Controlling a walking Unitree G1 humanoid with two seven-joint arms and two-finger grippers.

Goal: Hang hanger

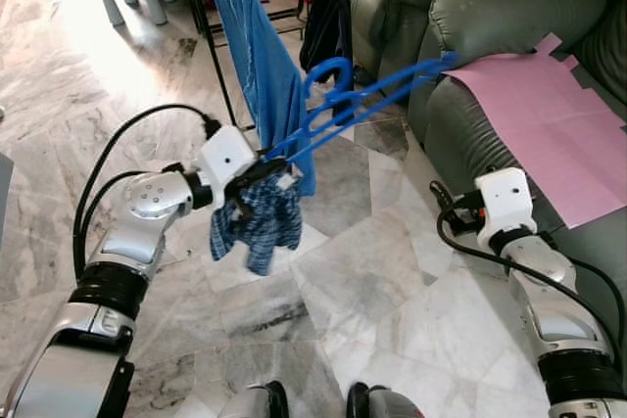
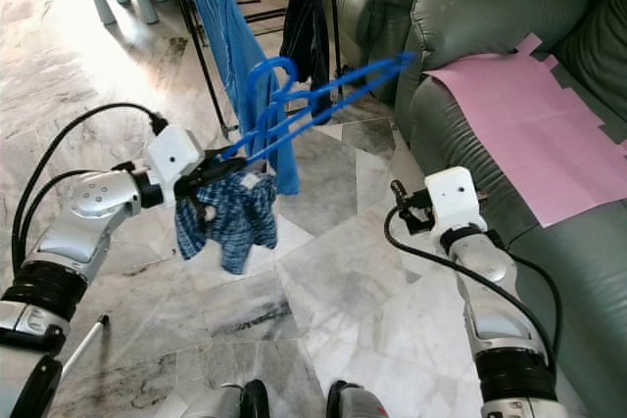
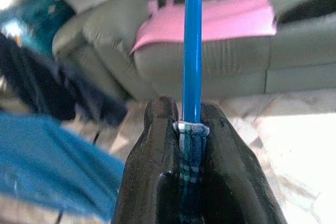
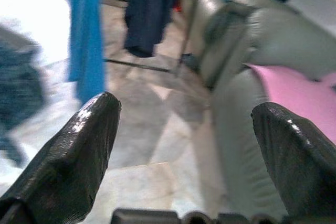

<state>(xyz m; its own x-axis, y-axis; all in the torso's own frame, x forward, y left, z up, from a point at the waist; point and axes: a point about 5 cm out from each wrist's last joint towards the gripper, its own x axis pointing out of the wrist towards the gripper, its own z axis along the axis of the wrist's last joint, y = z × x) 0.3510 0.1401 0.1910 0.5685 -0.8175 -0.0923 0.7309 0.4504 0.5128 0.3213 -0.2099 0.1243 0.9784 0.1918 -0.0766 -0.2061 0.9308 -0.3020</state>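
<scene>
Marble floor runs between a grey-green leather sofa [image 1: 490, 36] and a black clothes rack [image 1: 211, 26] hung with a blue shirt [image 1: 260, 56]. The left gripper [image 1: 257, 171] is clamped on a blue hanger [image 1: 343, 105] carrying a plaid garment [image 1: 257, 222], held short of the rack. Hanging is not yet done. The right gripper [image 4: 184, 150] waits, fingers spread wide.

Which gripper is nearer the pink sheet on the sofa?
Right. The right gripper hangs open over the floor beside the sofa, close to the pink sheet. The left gripper, shut on the blue hanger, is farther off.
</scene>
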